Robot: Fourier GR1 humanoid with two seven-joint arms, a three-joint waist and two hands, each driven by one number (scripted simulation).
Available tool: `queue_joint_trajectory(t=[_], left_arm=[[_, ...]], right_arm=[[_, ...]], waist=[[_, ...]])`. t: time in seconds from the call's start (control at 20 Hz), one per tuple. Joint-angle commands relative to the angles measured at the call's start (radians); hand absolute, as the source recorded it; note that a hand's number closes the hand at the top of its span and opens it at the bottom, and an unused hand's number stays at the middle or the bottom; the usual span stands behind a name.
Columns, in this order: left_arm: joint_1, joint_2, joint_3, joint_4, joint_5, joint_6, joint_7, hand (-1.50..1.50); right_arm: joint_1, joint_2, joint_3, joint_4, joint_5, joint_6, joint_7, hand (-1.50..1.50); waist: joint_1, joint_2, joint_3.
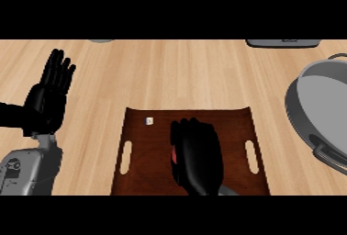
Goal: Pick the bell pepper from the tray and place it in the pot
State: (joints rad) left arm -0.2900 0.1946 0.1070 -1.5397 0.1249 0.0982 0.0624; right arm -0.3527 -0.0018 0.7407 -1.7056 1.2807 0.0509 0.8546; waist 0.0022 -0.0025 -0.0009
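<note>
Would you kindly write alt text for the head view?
The right robot hand lies over a dark wooden tray, covering a red bell pepper that barely shows. A grey pot sits right; the left robot hand rests open at left.

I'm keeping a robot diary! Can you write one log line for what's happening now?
right hand: over bell pepper on tray, fingers covering it | left hand: resting open at left | pot: right of tray, pepper not yet in

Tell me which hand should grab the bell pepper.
Right. The right hand is already over the tray, covering the red bell pepper, on the pot side. The left hand rests open at the left, off the tray.
</note>
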Motion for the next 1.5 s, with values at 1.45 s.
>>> queue_joint_trajectory(t=[1.45], left_arm=[[0.045, -0.007, 0.008, -0.071, 0.001, -0.013, 0.026, 0.0]], right_arm=[[0.221, -0.541, -1.183, -0.051, -0.52, -0.078, -0.588, 1.5]], waist=[[0.0, 0.002, 0.002]])
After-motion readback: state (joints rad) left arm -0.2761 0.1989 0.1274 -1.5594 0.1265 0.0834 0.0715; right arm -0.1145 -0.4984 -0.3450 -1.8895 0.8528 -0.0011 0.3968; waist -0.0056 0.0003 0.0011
